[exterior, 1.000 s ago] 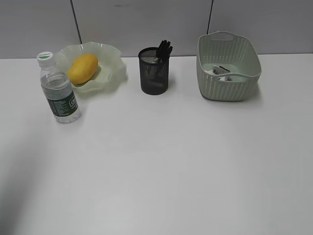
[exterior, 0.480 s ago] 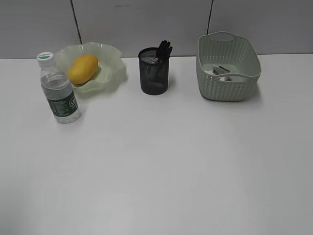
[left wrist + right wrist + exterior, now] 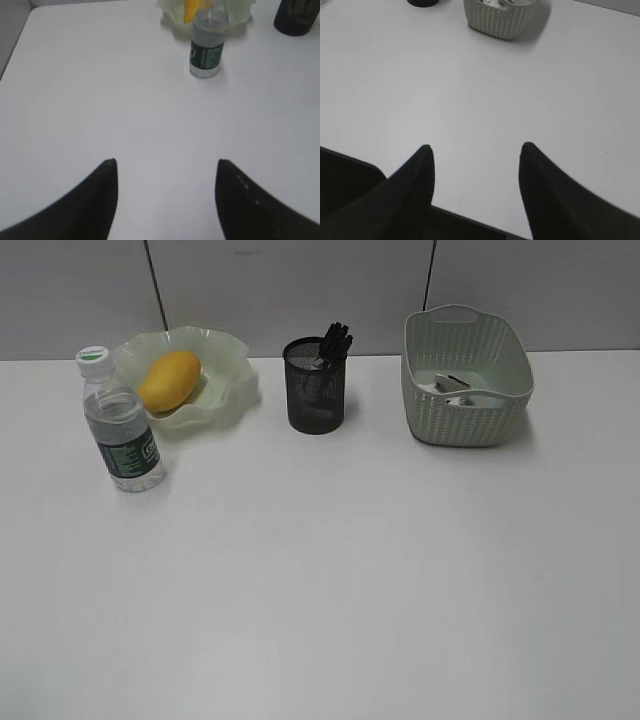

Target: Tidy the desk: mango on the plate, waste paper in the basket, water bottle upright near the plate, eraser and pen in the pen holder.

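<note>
Since the mango (image 3: 169, 379) lies in the plate (image 3: 228, 362), the water bottle (image 3: 119, 423) stands upright just beside the plate, the waste paper (image 3: 457, 386) sits down in the basket (image 3: 468, 418), and dark pen tops stick out of the pen holder (image 3: 316, 386), the tidy-up looks done, I think. I cannot see the eraser for sure; something pale shows at the holder's rim, but it is too small to tell.

Both arms are pulled away from the things. The left pincer (image 3: 165, 167) hangs over bare desk (image 3: 330, 580) with its jaws spread apart and nothing between them. The water bottle (image 3: 207, 47) is well ahead of it and a bit to its right, with the plate (image 3: 172, 22) behind that. The right pincer (image 3: 476, 150) is also spread wide and holds nothing. The basket (image 3: 502, 17) is far ahead of it.

No more picking up seems needed. The next move, I guess, is only for the arms to rest away from the desk.

The outside view shows all the things in one row but no arms at all. Only the wrist views show the pincers. The left one shows the bottle, the right one the basket
</note>
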